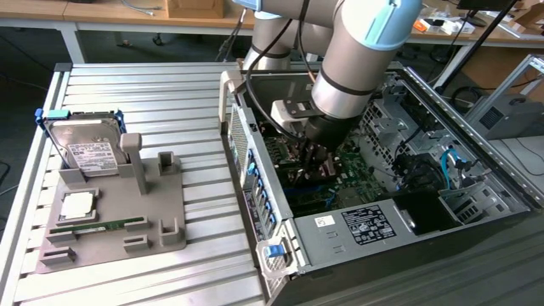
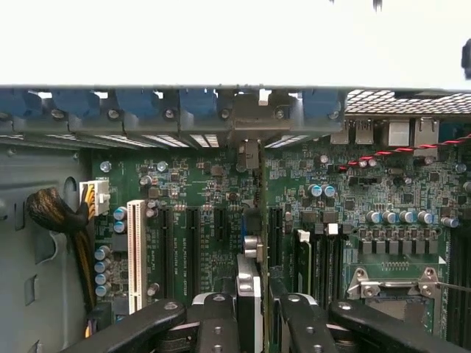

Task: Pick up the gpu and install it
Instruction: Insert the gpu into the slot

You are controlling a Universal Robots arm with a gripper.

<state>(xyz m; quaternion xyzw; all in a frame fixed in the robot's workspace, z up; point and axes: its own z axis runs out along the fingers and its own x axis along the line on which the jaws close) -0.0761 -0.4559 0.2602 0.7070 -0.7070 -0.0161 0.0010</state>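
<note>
**Card Held Over the Board, Not Yet Pushed In**

Black claw [image 2: 250,323] fingers sit closest to the wrist camera, and they pinch the gpu [image 2: 249,283] by its thin edge. So the pick-up part looks done. The card stands on edge between the fingers, just above the green motherboard [image 2: 199,191] and its long black slots [image 2: 193,250]. I cannot tell if its edge is touching a slot yet (the fingers hide that spot). From outside, the arm [image 1: 357,57] reaches down into the open computer case [image 1: 408,217]. The grey holder [image 1: 111,217] on the desk [image 1: 170,89] has the hard drive [image 1: 85,150] and the green memory stick [image 1: 102,226]. Seating the card seems to be what is left.
</note>
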